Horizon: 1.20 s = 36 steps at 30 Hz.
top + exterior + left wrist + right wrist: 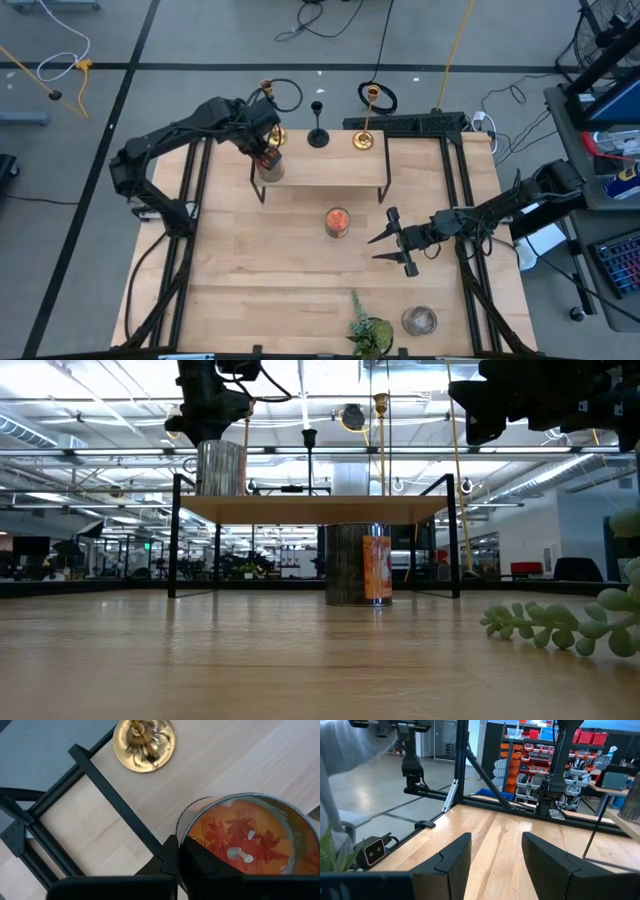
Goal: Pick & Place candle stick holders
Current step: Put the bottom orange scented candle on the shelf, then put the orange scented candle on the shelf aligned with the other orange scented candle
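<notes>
Three candle stick holders stand by their round bases on a small raised wooden shelf [330, 172] at the table's far side: a gold one [276, 133] on the left, a shorter black one [318, 137] in the middle, and a gold one [363, 141] on the right. My left gripper [268, 152] is over the shelf's left end, just nearer than the left gold holder [144, 742], and is shut on a glass jar candle [270, 168] with orange filling. My right gripper [374, 250] is open and empty above the table, right of centre. My left gripper holds the jar candle by its rim [184, 837], from above, pointing down. One finger [202, 862] appears to reach inside the jar and the other [165, 862] stays outside its wall. The jar stands upright with its bottom [220, 492] on the shelf top.
A second orange jar candle [338, 221] stands on the table in front of the shelf. A grey-filled jar [419, 321] and a small green plant [368, 335] sit near the table's near edge. The shelf's black legs [385, 190] and the table's black frame rails [190, 200] border the work area.
</notes>
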Each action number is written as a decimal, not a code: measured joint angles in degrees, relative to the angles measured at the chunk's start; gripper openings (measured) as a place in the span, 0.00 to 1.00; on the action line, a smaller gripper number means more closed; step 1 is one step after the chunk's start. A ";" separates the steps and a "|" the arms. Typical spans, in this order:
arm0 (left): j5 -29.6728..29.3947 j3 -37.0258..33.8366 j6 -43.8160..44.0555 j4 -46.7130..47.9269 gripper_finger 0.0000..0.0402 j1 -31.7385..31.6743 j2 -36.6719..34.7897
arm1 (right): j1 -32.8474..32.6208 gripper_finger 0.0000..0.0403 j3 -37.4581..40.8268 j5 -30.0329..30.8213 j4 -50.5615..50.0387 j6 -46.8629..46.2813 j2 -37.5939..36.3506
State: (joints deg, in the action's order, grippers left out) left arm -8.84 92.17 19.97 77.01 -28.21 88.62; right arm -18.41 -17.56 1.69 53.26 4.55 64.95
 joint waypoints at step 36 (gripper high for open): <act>-4.19 -0.77 -7.40 -2.84 0.23 6.90 -20.30 | -0.17 0.43 -0.04 11.71 6.55 -6.04 1.37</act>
State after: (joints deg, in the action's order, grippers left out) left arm -13.03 91.40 12.57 74.17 -21.30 68.31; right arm -18.59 -17.61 13.41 59.81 -1.48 66.31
